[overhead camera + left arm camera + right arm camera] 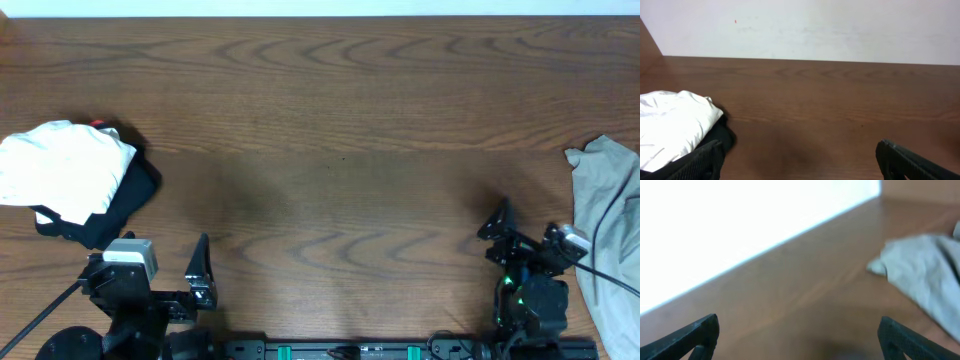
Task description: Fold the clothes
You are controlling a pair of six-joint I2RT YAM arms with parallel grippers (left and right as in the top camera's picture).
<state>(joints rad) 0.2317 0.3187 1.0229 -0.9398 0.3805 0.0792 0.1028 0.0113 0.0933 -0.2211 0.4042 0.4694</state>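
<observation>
Item 1, white garment [62, 168]: bunched, not flat, at the 9 o'clock edge of the counter [330, 110]; stacked on item 2.

Item 2, dark garment [125, 200]: crumpled under the white one, showing on its 4 o'clock side.

Item 3, grey garment [605, 225]: rumpled, at the 3 o'clock edge, long axis running 12 to 6, partly out of view.

Left end effector [800, 167]: spread wide, holding nothing; raised at the 6 o'clock edge, pointed toward 12. White-and-dark heap at roughly 10 o'clock from it, near but apart.

Right end effector [800, 342]: likewise spread wide and empty. Grey garment at about 2 o'clock from it, close, not touching.

Nearer arm: left for the heap, right for the grey piece.

Folding: not yet begun, by the look of things; nothing laid flat.

Likely first need: drawing one garment toward the middle of the counter and spreading it out.

Printing on the white cloth: none visible from these views.
</observation>
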